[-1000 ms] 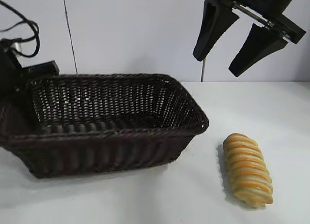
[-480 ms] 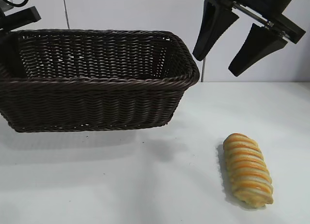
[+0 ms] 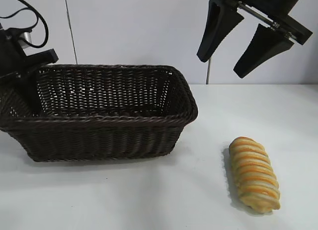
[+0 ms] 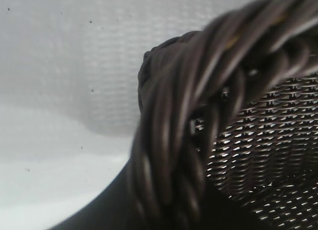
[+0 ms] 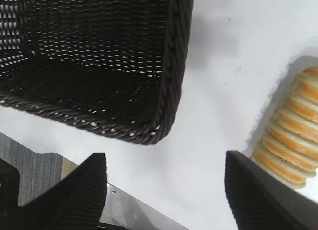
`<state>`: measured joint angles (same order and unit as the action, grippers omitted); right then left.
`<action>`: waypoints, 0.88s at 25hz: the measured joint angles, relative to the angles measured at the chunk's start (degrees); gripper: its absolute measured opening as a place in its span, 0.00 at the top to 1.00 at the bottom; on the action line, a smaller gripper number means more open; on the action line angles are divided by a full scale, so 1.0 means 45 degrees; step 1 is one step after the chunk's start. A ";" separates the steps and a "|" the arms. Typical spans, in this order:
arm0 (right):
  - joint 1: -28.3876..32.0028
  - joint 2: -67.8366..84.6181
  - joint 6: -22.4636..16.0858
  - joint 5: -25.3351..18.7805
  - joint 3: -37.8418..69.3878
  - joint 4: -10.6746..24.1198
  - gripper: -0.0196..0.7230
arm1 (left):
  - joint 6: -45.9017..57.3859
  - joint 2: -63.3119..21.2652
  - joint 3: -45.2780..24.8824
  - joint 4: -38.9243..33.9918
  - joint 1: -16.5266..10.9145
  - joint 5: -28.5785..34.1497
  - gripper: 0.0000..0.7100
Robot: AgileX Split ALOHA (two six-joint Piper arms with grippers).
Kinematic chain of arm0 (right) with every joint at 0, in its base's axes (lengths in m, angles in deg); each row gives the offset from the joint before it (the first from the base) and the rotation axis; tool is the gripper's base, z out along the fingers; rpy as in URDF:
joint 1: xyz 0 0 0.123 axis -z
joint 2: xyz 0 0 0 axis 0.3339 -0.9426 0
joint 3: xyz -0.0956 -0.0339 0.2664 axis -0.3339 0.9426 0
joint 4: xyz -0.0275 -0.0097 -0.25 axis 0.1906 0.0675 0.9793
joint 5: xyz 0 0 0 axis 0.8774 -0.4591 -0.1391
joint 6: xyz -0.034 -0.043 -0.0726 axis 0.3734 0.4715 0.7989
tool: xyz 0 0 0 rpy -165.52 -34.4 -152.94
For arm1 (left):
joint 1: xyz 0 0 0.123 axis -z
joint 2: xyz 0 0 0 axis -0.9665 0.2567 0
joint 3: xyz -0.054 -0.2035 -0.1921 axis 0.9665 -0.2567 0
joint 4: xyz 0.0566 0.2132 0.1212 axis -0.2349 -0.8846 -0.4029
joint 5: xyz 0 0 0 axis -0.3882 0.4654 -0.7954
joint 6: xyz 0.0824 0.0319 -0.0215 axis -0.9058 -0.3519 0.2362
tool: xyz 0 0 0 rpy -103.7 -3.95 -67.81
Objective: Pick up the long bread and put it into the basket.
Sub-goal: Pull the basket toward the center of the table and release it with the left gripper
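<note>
The right gripper [image 3: 237, 53] is hanging high above the table [image 3: 164, 190], fingers spread wide with nothing between them. The long bread [image 3: 254, 174] is lying well below it and slightly toward the viewer, flat on the white surface, apart from the gripper. In the right wrist view the same loaf [image 5: 294, 140] is showing just beside one dark fingertip [image 5: 258, 197], near the edge of the picture, while the other fingertip is sitting far across on the opposite side.

Over on the left, the basket [image 3: 184, 115] is held up off the table by the left gripper, open side up, nothing visible inside it. The left gripper [image 3: 25, 71] is sitting at the basket's far-left end, right at the braided rim [image 4: 189, 140], and that rim is filling the left wrist view close up. Its fingers are closed on the wicker.

The bread is resting to the right of the basket, a clear strip of table between them.

Counting up: one loaf, one basket, two grippers.
</note>
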<state>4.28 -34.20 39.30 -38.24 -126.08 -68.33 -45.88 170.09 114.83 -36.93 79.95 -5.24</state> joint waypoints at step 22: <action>0.0000 0.0000 0.0000 0.0135 0.0004 0.0000 0.35 | -0.0244 0.0000 0.0152 0.0332 0.0000 -0.0239 0.27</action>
<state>4.28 -34.20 39.30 -37.64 -126.06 -68.33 -46.98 170.09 115.52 -35.44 79.95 -6.31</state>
